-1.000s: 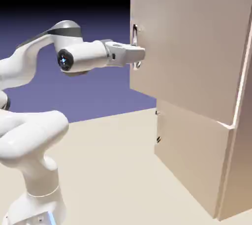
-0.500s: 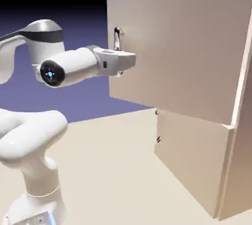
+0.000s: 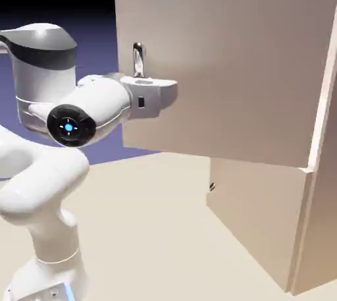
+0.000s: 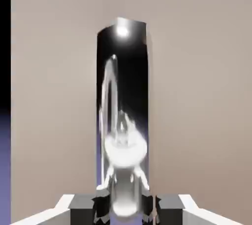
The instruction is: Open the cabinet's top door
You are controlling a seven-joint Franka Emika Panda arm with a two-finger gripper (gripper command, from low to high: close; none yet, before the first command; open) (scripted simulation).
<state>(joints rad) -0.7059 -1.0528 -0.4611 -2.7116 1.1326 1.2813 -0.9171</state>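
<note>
The tall beige cabinet [image 3: 322, 161] fills the exterior view's right. Its top door [image 3: 224, 76] stands swung out toward the left, hinged at its right edge. A vertical silver bar handle [image 3: 138, 61] sits near the door's free left edge. My gripper [image 3: 153, 90] is shut on the handle's lower part, with the white hand level and pointing right. In the hand view the shiny handle [image 4: 123, 115] rises large between the grey fingertips [image 4: 101, 204], with the beige door panel [image 4: 197, 96] behind it.
The lower door [image 3: 257, 214] is closed below the top one, with small dark fittings on its left edge. The white arm [image 3: 39, 181] rises at the lower left. A beige tabletop [image 3: 151, 240] lies beneath.
The top door has swung further open, its free edge moving left. My gripper has moved left with the handle still held, and the arm has folded back.
</note>
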